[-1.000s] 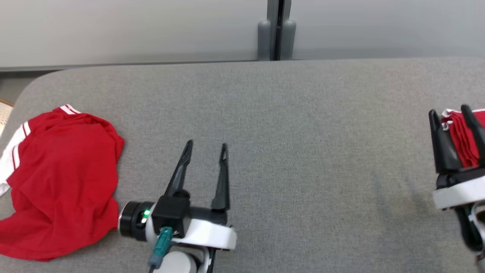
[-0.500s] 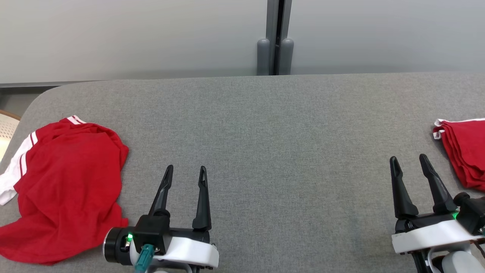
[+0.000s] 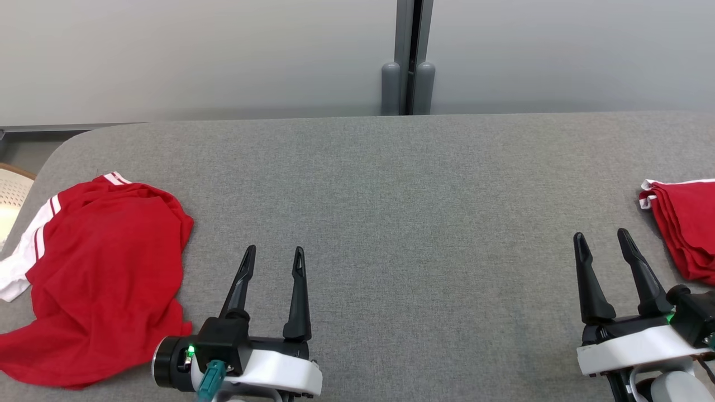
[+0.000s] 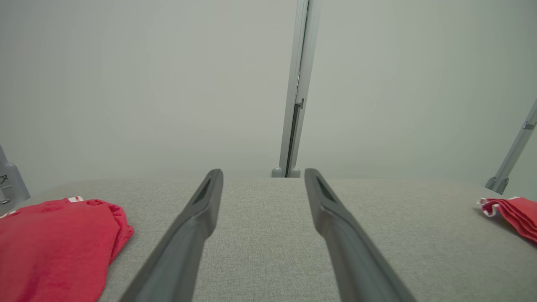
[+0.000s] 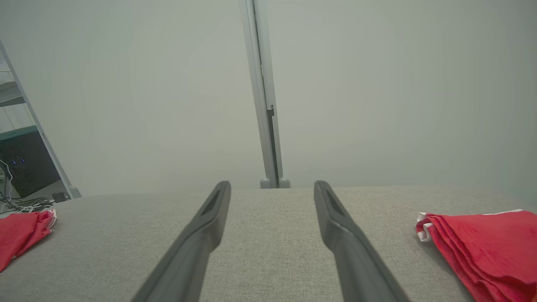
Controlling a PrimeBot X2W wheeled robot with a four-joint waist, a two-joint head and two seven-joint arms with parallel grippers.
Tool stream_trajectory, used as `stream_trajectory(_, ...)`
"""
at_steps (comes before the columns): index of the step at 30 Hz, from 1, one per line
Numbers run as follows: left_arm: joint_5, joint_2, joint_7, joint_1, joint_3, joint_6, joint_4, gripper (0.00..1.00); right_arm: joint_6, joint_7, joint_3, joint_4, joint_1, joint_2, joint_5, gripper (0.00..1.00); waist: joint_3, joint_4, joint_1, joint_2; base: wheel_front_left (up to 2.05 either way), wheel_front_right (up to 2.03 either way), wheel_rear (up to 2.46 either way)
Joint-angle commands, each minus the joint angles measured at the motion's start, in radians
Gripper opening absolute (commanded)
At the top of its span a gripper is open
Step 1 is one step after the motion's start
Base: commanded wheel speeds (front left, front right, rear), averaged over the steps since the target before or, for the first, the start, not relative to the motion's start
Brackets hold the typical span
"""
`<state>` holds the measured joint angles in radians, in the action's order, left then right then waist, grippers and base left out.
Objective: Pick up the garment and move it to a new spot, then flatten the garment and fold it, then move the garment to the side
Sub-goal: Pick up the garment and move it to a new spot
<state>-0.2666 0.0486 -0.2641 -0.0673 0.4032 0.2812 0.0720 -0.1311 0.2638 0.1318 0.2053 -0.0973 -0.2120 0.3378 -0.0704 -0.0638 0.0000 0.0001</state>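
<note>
- At the near edge of the table (image 3: 391,184), the left claw (image 3: 275,249) is held with its fingers spread wide and nothing between them. The right claw (image 3: 600,234) is likewise wide and empty.
- Just left of the left claw, near but not touched, the crumpled garment (image 3: 100,268) is heaped at the table's left end. It is judged to be the piece due for picking up.
- Only the top layer could be pinched from so loose a heap. The rest would then be dragged and bunched, and flattening made harder.
- The heap could be pushed off the table by a sideways nudge, since it lies close to the rounded left corner.
- The folded garment (image 3: 687,229), beside the right claw but apart from it, could be knocked askew if that arm were swung outward.
- The fingers are made of a hard, smooth, dark material, long and tapering, with a slot near each tip.
- Both garments are of thin, limp red cloth with white trim, one rumpled and one stacked in neat layers.
- The table is covered in a grey woven cloth, on which dragged fabric may be caught and wrinkled.
</note>
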Motion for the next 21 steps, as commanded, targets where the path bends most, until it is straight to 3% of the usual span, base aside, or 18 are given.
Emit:
stream_trajectory(1,-0.004,0.004,0.000,0.003,-0.003,-0.005,0.000,1.00,0.001,0.001,-0.004,0.000,0.011,0.000,-0.005,1.00,0.000,-0.002,0.0000,-0.0001,0.00,0.00,0.00)
stream_trajectory(10,-0.039,0.004,0.000,0.001,0.005,0.002,-0.009,1.00,0.001,0.001,0.028,-0.004,0.022,-0.008,0.009,1.00,-0.013,-0.067,0.0000,-0.0001,0.00,0.00,0.00)
stream_trajectory(21,-0.065,0.004,0.000,0.026,-0.014,0.005,-0.028,1.00,0.001,0.001,0.085,-0.011,0.033,-0.054,0.033,1.00,-0.030,-0.258,0.0000,-0.0001,0.00,0.00,0.00)
